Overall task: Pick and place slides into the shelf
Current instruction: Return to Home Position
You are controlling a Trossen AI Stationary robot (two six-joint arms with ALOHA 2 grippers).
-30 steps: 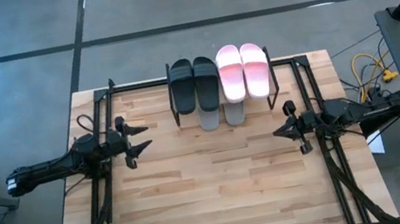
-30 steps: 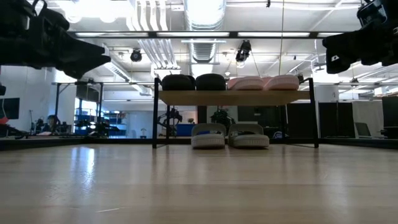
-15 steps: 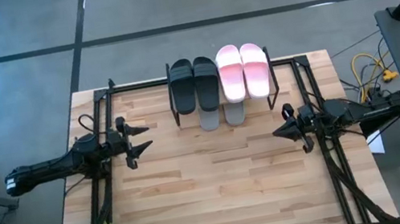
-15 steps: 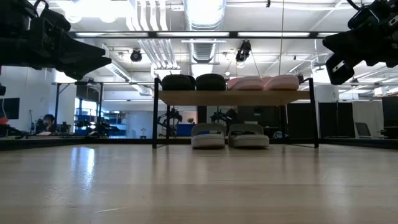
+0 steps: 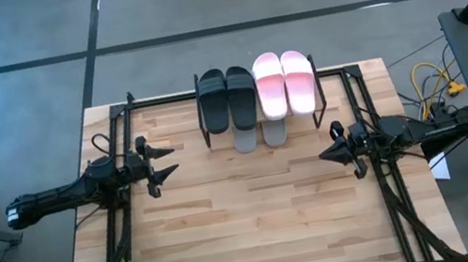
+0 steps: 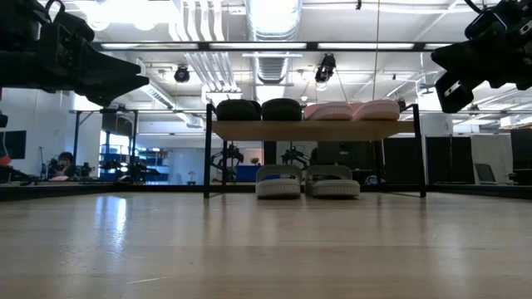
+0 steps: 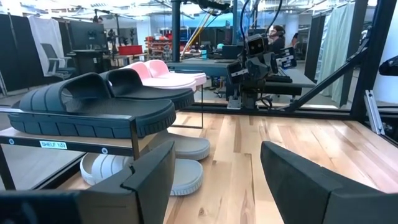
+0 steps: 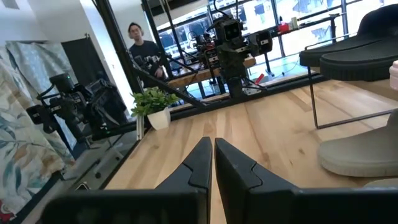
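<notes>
**All six slides shelved; only parking the arms left**

On the pale wooden plank table point(image 5: 260, 231), far centre: small low shelf with light wooden top board and thin dark metal legs point(image 6: 312, 130), fully loaded. On top, two black wide-strap slides point(image 5: 227, 97) left, two pale pink slides point(image 5: 285, 82) right. Underneath, on the table, two grey slides point(image 5: 246, 138) side by side, ends poking out toward the near side. Left gripper point(image 5: 166, 159) at the left, well apart from the shelf, fingers spread, empty. Right gripper point(image 5: 325, 152) at the right, fingers pressed together, empty. Placing judged complete.
</notes>
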